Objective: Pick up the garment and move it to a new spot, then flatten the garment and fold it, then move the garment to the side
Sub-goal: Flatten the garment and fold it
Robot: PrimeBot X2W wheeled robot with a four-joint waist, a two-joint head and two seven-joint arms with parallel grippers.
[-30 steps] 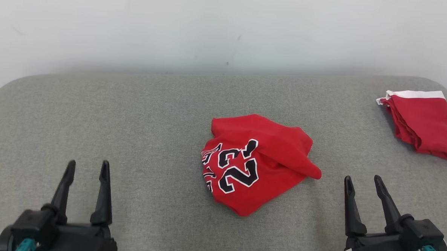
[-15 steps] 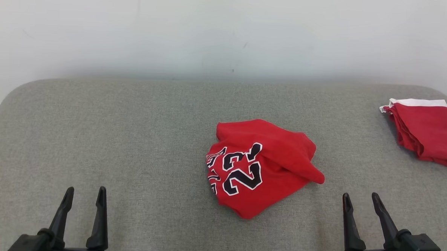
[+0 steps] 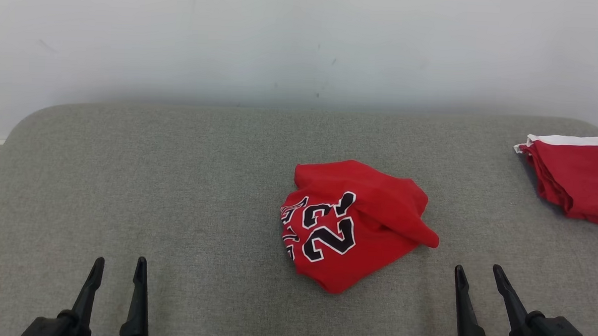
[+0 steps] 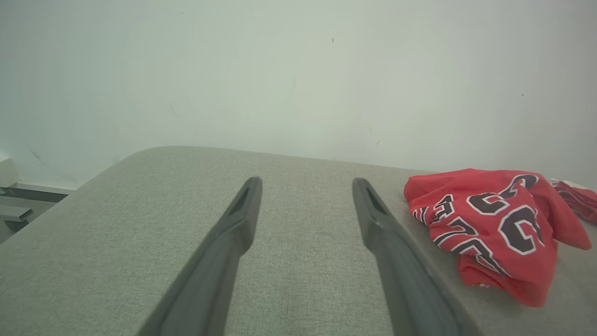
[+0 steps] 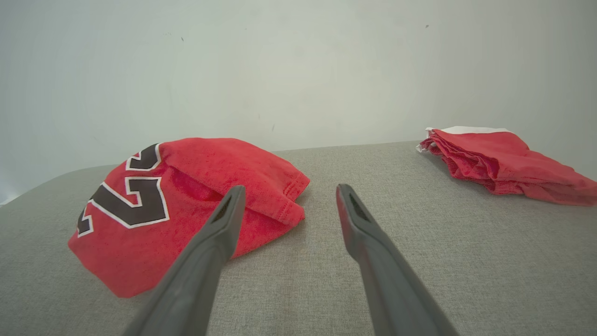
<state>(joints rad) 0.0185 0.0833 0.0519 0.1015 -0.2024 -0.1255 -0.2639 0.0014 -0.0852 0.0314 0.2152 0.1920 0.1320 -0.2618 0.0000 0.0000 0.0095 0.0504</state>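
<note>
Crumpled red jersey with black-and-white numerals is lying midway on the grey fabric-covered bench.
Left pincer and right pincer are hovering at the front edge, both spread wide and empty; bare room is stretching leftward, a folded red white-trimmed garment sitting at the right edge.

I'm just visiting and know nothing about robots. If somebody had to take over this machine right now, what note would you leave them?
Grippers: the left gripper is open and empty, at the near left, well apart from the cloth. The right gripper is open and empty, at the near right, short of the red jersey.
Things: the red jersey lies crumpled in a heap in the middle of the grey padded surface, numbers showing. A folded red garment sits at the far right.
Done: nothing to see; the jersey is neither flattened nor folded.
Left: pick it up, move it, flatten, fold, set aside.
</note>
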